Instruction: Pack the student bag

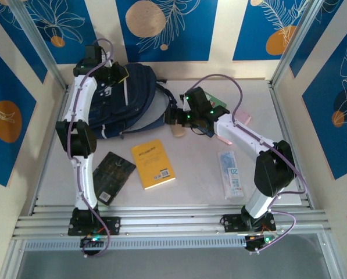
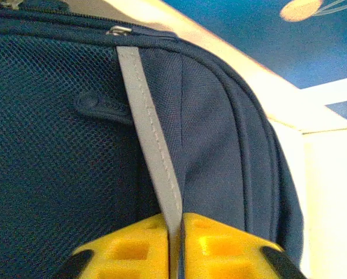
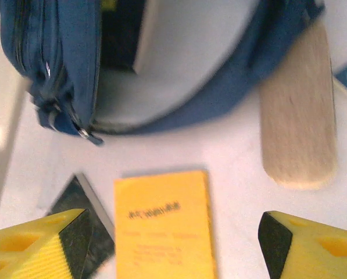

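At the upper left of the overhead view, the student bag [image 1: 135, 94], a large navy fabric backpack, lies on its side on the pale counter [image 1: 190, 180]. The left gripper [image 2: 176, 232] is at the bag's top. Its yellow fingers are nearly closed, with a grey webbing strip [image 2: 153, 145] of the bag pinched between them. The bag's zip mouth gapes toward the right. The right wrist view shows something pale inside, but I cannot tell whether that is lining or a packed item.

Below the bag lie one dark, flat book [image 1: 116, 173] and, to its right, one yellow paperback book [image 1: 153, 163]. One pale, flat wooden stick [image 3: 298, 110] lies just outside the bag's mouth. The right gripper [image 3: 173, 244] hovers near it at centre frame, its fingers wide apart and holding nothing.

Further right, a green-edged flat item [image 1: 218, 104] and a pink flat item [image 1: 242, 118] are partly hidden by the right arm. At lower right lies one long blue-and-white packet [image 1: 232, 174].

I judge the packing to be at an early stage. The bag is held open, and several loose things are left to go in.
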Robot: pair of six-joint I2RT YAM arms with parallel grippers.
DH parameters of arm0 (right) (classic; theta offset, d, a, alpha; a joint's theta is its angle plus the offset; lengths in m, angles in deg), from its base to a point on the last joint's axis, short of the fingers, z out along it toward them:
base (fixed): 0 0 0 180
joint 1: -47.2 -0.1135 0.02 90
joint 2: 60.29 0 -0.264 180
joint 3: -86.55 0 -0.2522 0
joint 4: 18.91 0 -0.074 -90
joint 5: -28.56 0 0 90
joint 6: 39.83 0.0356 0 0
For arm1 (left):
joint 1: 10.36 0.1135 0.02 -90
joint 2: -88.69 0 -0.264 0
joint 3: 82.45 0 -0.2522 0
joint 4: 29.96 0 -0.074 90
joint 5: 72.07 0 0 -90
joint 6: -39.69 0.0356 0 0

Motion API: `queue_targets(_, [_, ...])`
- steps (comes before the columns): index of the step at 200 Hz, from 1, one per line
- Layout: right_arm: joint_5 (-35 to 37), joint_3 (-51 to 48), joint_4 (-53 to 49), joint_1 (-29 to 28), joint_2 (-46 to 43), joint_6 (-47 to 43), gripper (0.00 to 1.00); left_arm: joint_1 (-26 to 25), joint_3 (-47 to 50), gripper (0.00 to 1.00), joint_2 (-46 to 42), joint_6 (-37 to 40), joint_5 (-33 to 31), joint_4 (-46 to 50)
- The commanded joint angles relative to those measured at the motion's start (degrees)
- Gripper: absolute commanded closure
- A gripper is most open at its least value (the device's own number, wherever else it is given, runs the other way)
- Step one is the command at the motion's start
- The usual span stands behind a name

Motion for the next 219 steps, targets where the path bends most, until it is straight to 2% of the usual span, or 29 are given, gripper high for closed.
queue_targets(1, [0.2, -2.7, -4.8, -2.1, -2.9, -2.5, 0.22, -0.8, -1.8, 0.69, -0.1, -0.6, 1.0, -0.7])
queue_targets(26, [0.4, -5.3, -7.0, -4.6, -4.7, -3.4, 0.22, -2.3, 2.2, 0.56, -5.9, 0.0, 0.3, -0.7])
queue_targets(50, [0.2, -7.3, -7.5, -6.9, -5.9, -3.5, 0.22, -3.4, 10.7, 0.52, -15.7, 0.4, -3.1, -0.9])
queue_targets(68, [0.0, -7.6, -8.3, -9.4, -4.9, -4.4, 0.22, -3.9, 24.0, 0.51, -25.7, -1.4, -4.9, -4.9])
queue_targets(97, [2.3, -6.9, -10.0, -13.3, -1.6, -3.6, 0.21, -4.5, 49.3, 0.48, -42.5, -8.6, -5.9, -13.3])
queue_targets(125, [0.8, -7.7, -8.5, -13.9, -0.2, -1.7, 0.21, -7.3, 68.6, 0.46, -52.7, -14.0, -5.9, -14.2])
queue_targets(141, [-2.3, -9.8, -6.2, -12.7, -0.6, -0.2, 0.21, -9.4, 79.7, 0.39, -58.1, -16.2, -4.8, -17.7])
queue_targets(176, [-10.4, -13.9, -1.6, -8.5, 0.0, 3.3, 0.21, -16.4, 97.2, 0.29, -65.7, -19.1, -5.9, -23.9])
queue_targets(219, [-14.9, -16.3, 2.8, -5.6, 2.8, 6.1, 0.21, -21.1, 105.6, 0.28, -65.3, -20.5, -9.5, -28.0])
